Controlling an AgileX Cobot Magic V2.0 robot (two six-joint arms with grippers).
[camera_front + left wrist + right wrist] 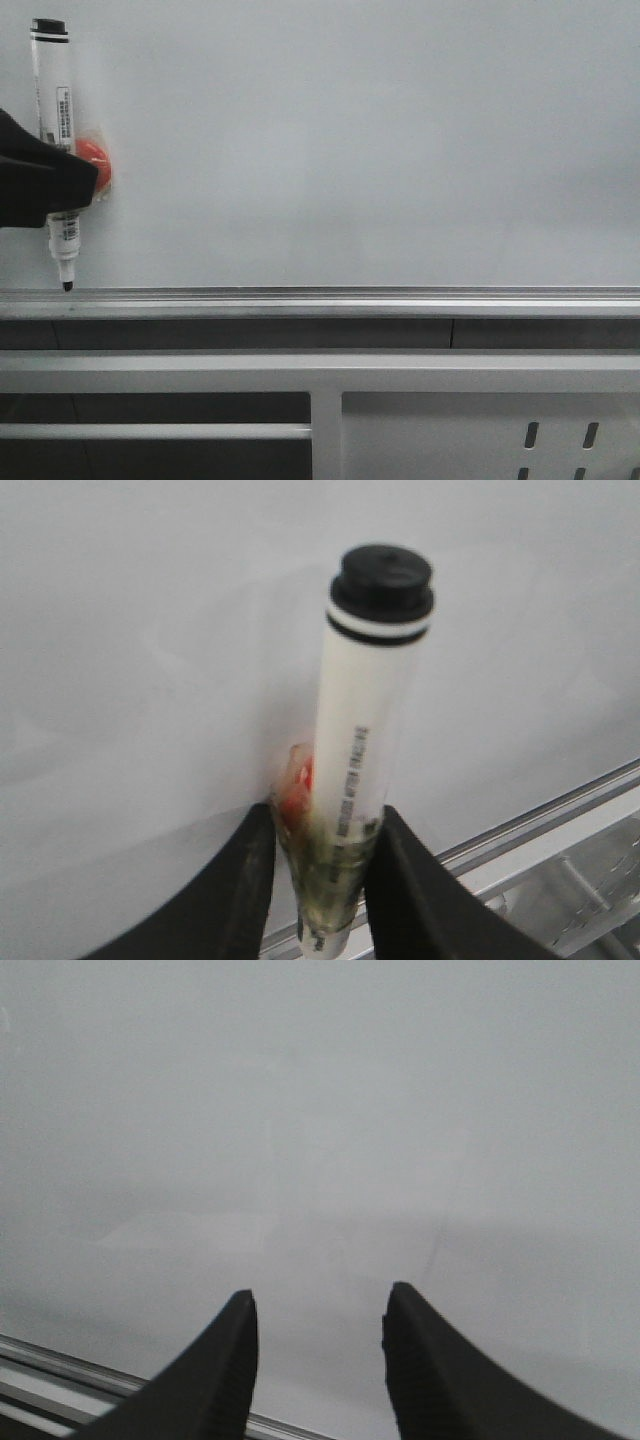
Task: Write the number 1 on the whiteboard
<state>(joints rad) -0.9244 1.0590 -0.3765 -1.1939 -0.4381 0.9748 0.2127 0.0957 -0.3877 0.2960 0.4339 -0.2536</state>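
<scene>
Gripping a white marker (56,120) upright, left gripper (320,880) clenched on its barrel, black tip down near the rail (350,298). Right gripper (318,1350) spread apart, grasping nothing. Whiteboard (380,140) bare; marker at nine o'clock. No stroke visible.

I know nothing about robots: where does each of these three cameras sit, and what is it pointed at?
Front view: faces forward at the whiteboard and its rail; the left gripper shows holding the marker.
Left wrist view: rides on the left arm, looking along its fingers clamped on the marker, board behind.
Right wrist view: rides on the right arm; the right gripper is open and empty before the bare board.
Shared: all three see the whiteboard; front and left wrist views share the marker.
</scene>
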